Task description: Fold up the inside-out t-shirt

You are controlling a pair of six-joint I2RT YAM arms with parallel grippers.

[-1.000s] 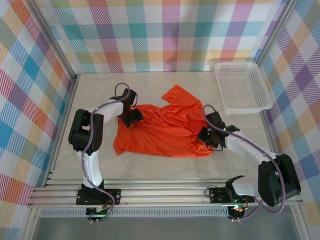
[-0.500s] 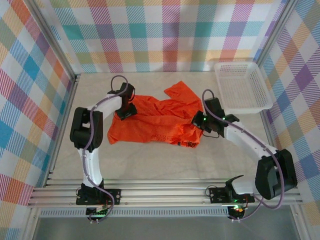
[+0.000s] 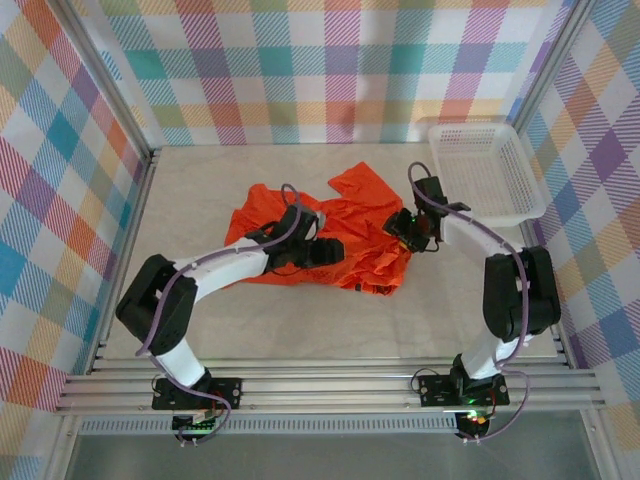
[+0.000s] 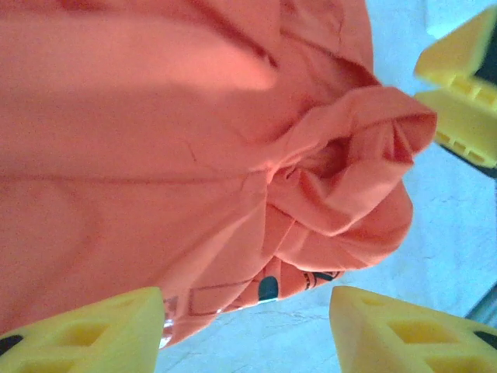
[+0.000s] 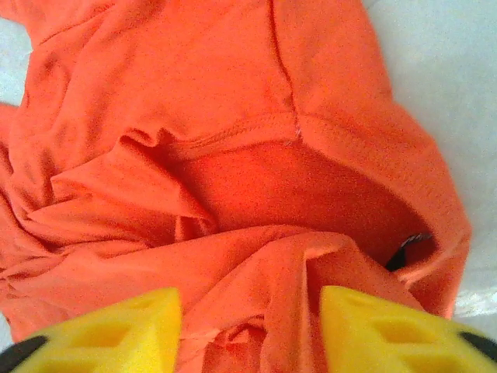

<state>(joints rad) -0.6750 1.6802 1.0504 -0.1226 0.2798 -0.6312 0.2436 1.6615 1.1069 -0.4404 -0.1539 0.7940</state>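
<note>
- From the top camera: one orange-red t-shirt [image 3: 360, 222], bunched and wrinkled, lies mid-worktop [image 3: 300, 325], and it's the only garment out there.
- One white mesh basket [image 3: 438, 165] sits at the far right corner, just beside the shirt's right edge but apart from it.
- Two arms are reaching in. The left tool [image 3: 325, 250] is low over the shirt's middle and the right tool [image 3: 400, 228] is at its right side, the pair near each other.
- Over to the left wrist camera: two yellow fingers [image 4: 85, 330] spread wide, nothing clamped between them, so the left tool [image 4: 247, 301] is released. In the gap you see the shirt's [image 4: 194, 155] edge and pale worktop [image 4: 435, 225].
- A rolled lump of fabric sits ahead of it, with a couple of dark marks [image 4: 268, 287] on the cloth near the edge.
- At the top right corner, two more yellow fingers [image 4: 454, 58], the other arm's, sit close by the lump.
- Now the right wrist camera: two yellow fingers [image 5: 93, 334] parted, so the right tool [image 5: 250, 299] is released, poised over crumpled shirt [image 5: 233, 101] folds.
- One stitched seam runs across, and one small dark label [image 5: 404, 252] peeks from a fold at the right. Bare worktop [image 5: 435, 78] shows beyond.
</note>
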